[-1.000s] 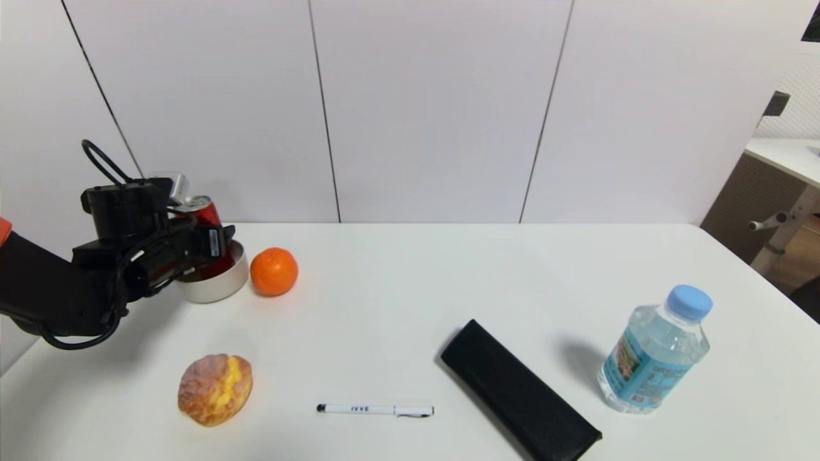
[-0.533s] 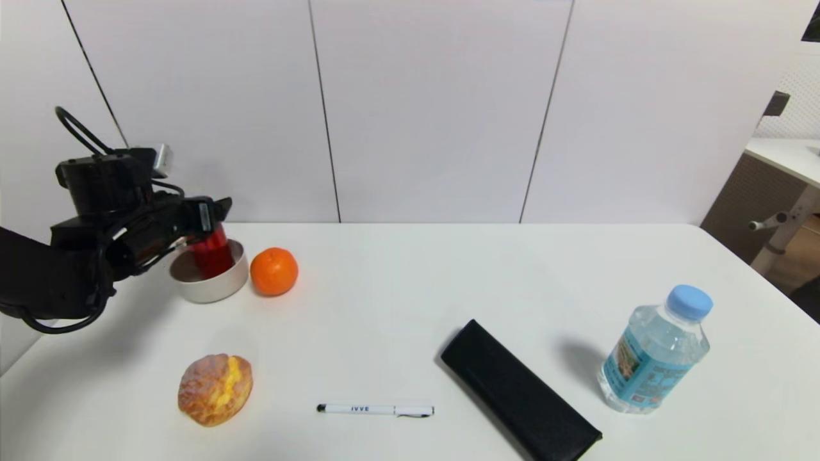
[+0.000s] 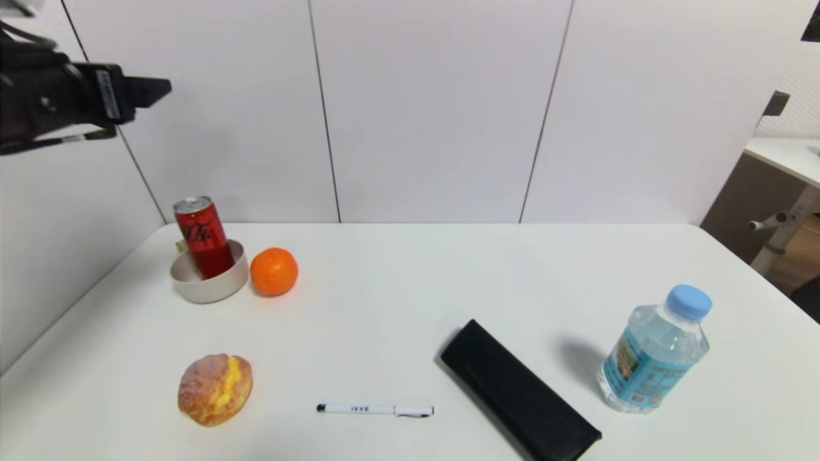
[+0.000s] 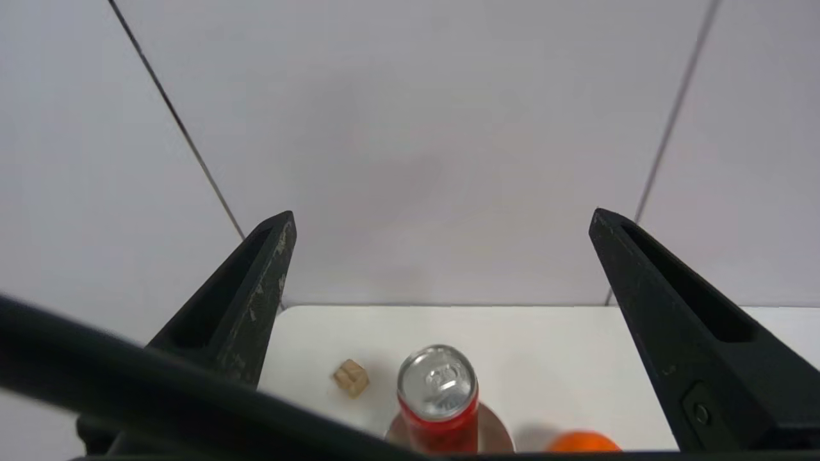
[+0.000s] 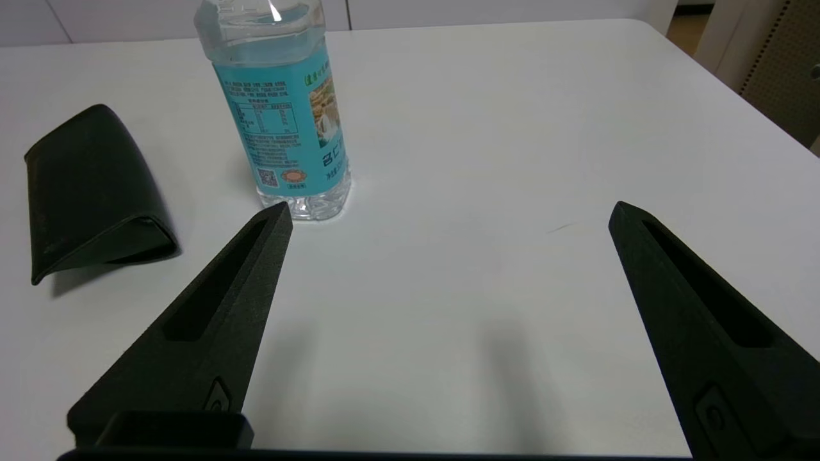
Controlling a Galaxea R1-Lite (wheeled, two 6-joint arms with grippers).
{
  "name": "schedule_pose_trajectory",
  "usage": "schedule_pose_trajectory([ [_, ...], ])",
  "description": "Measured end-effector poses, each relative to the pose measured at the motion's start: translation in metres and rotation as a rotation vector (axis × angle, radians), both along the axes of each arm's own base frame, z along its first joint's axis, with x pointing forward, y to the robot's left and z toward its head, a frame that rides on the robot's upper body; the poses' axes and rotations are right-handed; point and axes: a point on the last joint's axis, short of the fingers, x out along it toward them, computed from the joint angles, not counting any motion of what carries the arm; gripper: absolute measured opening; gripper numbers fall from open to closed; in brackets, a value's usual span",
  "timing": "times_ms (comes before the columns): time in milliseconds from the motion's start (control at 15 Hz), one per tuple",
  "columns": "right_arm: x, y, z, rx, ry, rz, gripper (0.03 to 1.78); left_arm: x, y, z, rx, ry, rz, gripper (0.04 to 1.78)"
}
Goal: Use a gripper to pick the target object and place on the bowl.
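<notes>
The red soda can (image 3: 204, 235) stands upright in the beige-white bowl (image 3: 192, 287) at the table's far left. In the left wrist view I see the can's silver top (image 4: 437, 383), part of the bowl (image 4: 498, 433) and a small wooden block on the table behind it. My left gripper (image 3: 154, 89) is open and empty, raised high above and to the left of the can; its jaws stand wide apart in its wrist view (image 4: 441, 216). My right gripper (image 5: 450, 207) is open and empty, low over the table near the water bottle. It does not show in the head view.
An orange (image 3: 274, 271) sits just right of the bowl. A bread roll (image 3: 214, 389) and a pen (image 3: 375, 410) lie near the front edge. A black case (image 3: 519, 390) and a water bottle (image 3: 656, 349) are on the right.
My left gripper has let go of the can, risen well above the bowl and drawn back to the left. The can stays standing in the bowl.
</notes>
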Motion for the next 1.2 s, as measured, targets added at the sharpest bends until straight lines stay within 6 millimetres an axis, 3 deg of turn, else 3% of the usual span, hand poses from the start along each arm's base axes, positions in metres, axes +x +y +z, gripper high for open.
schedule_pose_trajectory([
  [200,0.000,0.000,0.000,0.000,0.000,0.000,1.71,-0.071,-0.001,0.031,0.020,0.039,-0.008,1.67],
  [333,0.000,0.000,0.000,0.000,0.000,0.000,1.71,-0.110,-0.001,0.023,0.019,0.062,-0.010,1.67],
  [600,0.000,0.000,0.000,-0.001,0.000,0.000,1.71,-0.176,0.001,-0.048,0.005,0.156,-0.009,1.68],
  [800,0.000,0.000,0.000,-0.001,0.000,0.000,1.71,-0.225,0.002,-0.124,-0.021,0.209,-0.006,1.69],
  [1000,0.000,0.000,0.000,0.000,0.000,0.000,1.71,-0.251,0.003,-0.194,-0.034,0.195,-0.004,1.69],
  [1200,0.000,0.000,0.000,0.000,0.000,0.000,1.71,-0.260,0.003,-0.238,-0.037,0.111,-0.002,1.69],
])
